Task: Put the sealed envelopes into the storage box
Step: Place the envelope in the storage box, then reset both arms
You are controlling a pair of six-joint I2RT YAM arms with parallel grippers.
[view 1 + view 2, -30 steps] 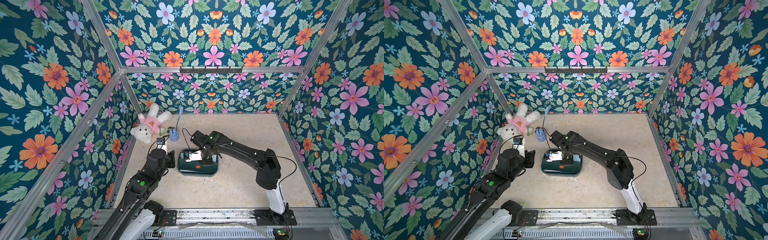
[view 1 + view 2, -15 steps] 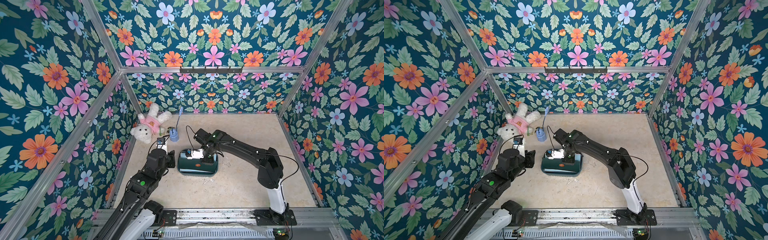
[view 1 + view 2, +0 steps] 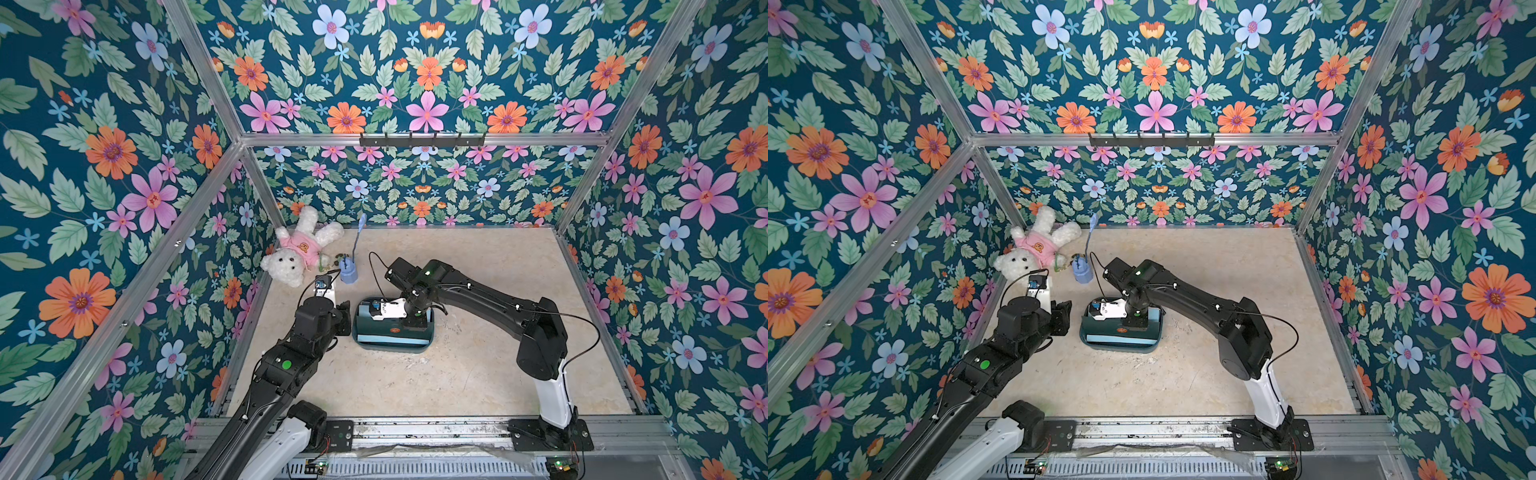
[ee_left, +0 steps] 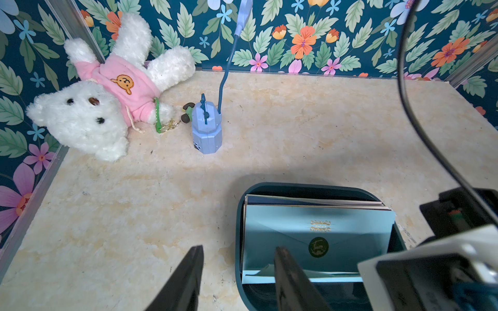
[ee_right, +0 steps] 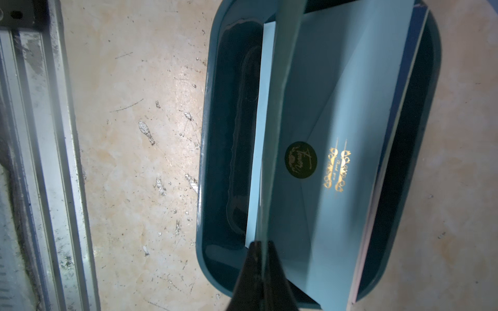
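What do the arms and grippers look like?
Left arm and right arm: black blocky links above a white base link, thin black cables looping alongside. A green dot marks the left arm. Left gripper and right gripper are dark and tapered.

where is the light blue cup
In a top view the light blue cup stands near the back left corner, beside the teddy bear, behind the storage box.

Robot lab cell: aluminium frame [image 3: 299, 139], floral wall panels [image 3: 428, 75].
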